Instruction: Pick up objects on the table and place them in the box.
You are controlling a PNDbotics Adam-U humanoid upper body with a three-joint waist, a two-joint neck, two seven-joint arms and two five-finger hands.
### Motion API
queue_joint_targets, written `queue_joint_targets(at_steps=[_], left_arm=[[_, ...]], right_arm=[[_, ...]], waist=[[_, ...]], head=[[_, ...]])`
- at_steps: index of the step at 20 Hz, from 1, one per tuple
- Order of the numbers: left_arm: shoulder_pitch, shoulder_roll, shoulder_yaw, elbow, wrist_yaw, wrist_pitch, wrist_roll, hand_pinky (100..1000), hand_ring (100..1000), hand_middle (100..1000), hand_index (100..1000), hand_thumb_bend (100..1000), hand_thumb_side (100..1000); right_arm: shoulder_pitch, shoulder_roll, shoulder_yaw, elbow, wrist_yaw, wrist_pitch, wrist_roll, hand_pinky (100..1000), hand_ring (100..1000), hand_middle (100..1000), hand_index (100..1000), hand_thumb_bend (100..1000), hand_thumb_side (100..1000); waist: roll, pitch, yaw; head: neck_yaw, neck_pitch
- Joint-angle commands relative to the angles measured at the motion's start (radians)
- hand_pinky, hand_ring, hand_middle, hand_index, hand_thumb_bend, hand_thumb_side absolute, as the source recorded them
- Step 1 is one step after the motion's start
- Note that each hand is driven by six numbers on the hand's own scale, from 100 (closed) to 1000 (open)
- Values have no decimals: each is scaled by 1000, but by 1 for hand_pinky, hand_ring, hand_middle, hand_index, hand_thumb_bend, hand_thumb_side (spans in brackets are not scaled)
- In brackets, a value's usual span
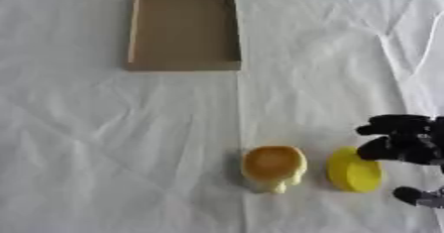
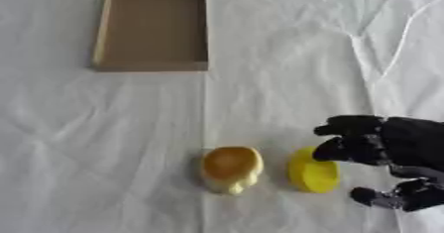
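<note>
Box [image 2: 152,26]: open cardboard tray lying flat at the far left of the scene, seemingly nothing in it, well apart from everything else.

Surface [image 2: 104,152]: covered in a creased white cloth; a fold line runs down from the box's right edge toward the near objects.

Bun [image 2: 231,168]: a tan and pale-yellow rounded thing, wider at its top, near the front, just left of the disc and apart from it. What it is exactly cannot be told.

Disc [image 2: 310,171]: thick round yellow thing, tilted or seen at an angle, lying just beside the hand; whether the fingertips touch its right edge cannot be told.

Right hand [image 2: 390,145]: enters from the right edge; fingers [image 2: 347,125] partly curled and spread toward the disc, thumb lower down and apart from them, nothing held between them.

Left hand: not in either view.

Step, as judged: reaching for the disc, with neither object in the box yet.

Risk, nudge: fingers meeting the disc's edge rather than spanning it could push it left into the bun.

Risk, slip: a thick smooth disc may slide out of the closing fingers.

Risk, cloth: fingertips scraping low could snag a crease and drag both objects.

Risk, carry: the long reach to the box leaves room for a drop.
</note>
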Motion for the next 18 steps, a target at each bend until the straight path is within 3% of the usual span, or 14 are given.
queue_joint_targets(at_steps=[1,15,18], left_arm=[[-7,13,1,-16,3,0,-8,866,874,818,865,119,615],[-9,7,-2,-16,10,2,-21,869,877,820,865,111,623],[-7,4,-2,-16,11,3,-23,869,879,821,866,108,627]], right_arm=[[-17,-28,2,-16,-32,2,7,1000,1000,827,1000,192,100],[-63,-17,25,-16,-108,11,97,1000,1000,827,1000,145,100],[-57,-20,31,-16,-108,19,132,1000,1000,838,1000,339,100]], waist=[[4,-19,1],[4,-16,7],[3,-15,9]], head=[[-3,-1],[-7,-6],[-7,-6]])
